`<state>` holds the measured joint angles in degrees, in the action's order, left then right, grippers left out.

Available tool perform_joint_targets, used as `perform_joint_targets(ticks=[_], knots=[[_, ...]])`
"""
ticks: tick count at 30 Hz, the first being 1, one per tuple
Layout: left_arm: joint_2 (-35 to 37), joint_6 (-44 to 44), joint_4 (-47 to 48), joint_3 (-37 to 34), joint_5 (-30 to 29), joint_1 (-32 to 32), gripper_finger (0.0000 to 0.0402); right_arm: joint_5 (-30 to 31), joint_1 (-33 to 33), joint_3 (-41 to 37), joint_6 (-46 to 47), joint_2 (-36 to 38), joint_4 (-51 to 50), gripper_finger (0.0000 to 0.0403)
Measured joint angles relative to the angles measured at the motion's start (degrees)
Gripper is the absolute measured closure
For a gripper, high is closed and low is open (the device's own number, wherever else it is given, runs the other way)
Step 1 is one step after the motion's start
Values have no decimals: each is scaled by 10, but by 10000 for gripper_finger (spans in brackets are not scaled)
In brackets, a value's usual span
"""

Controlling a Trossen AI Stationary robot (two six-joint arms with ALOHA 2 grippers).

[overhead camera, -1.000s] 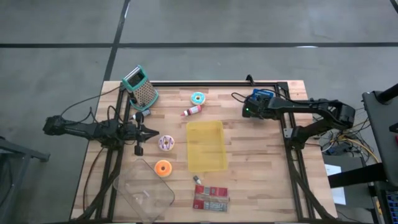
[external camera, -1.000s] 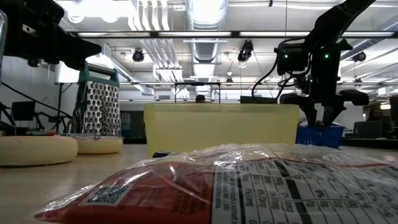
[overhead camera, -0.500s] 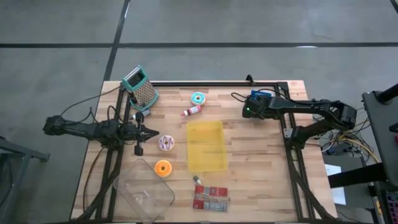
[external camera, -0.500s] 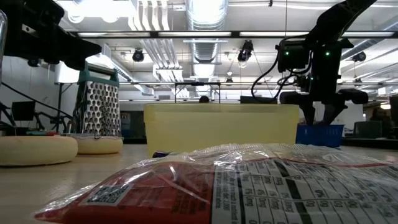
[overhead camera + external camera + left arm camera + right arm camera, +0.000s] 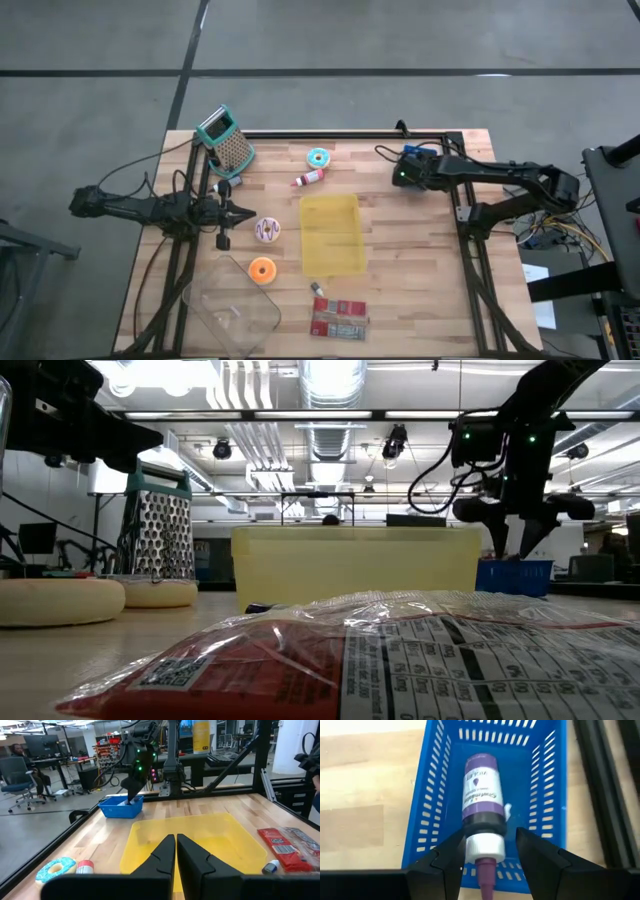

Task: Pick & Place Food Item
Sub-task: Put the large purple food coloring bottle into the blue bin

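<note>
A blue slotted basket point(image 5: 547, 795) stands at the table's far right point(image 5: 424, 154). A purple bottle point(image 5: 481, 795) with a white cap point(image 5: 485, 846) leans in the basket, its cap end up over the rim. My right gripper point(image 5: 491, 836) hangs open just above the basket point(image 5: 516, 550), pointing down, one finger on either side of the cap; I see no touch. My left gripper point(image 5: 175, 851) is shut and empty, raised well over the table's left side point(image 5: 238, 212), pointing toward the yellow tray point(image 5: 332, 234).
A teal donut point(image 5: 318, 157) and a red-capped bottle point(image 5: 310, 178) lie behind the tray, a pink-iced donut point(image 5: 267, 230) and an orange donut point(image 5: 262, 269) left of it. A grater point(image 5: 228, 140) stands far left. A clear container point(image 5: 232, 310) and a red packet point(image 5: 338, 318) lie near.
My right gripper has risen a little over the blue basket, staying open and pointing down.
</note>
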<state>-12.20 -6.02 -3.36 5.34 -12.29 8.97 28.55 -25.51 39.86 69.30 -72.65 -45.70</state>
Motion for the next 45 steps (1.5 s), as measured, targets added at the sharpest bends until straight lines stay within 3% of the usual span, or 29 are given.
perform_joint_targets(ticks=[15,29,45], knots=[[0,0,0,0,0,0,378,0,23,0,-35,120,-7,225],[0,0,0,0,-1,0,378,-62,53,0,14,80,13,225],[0,0,0,0,0,0,378,-29,61,0,27,42,15,225]])
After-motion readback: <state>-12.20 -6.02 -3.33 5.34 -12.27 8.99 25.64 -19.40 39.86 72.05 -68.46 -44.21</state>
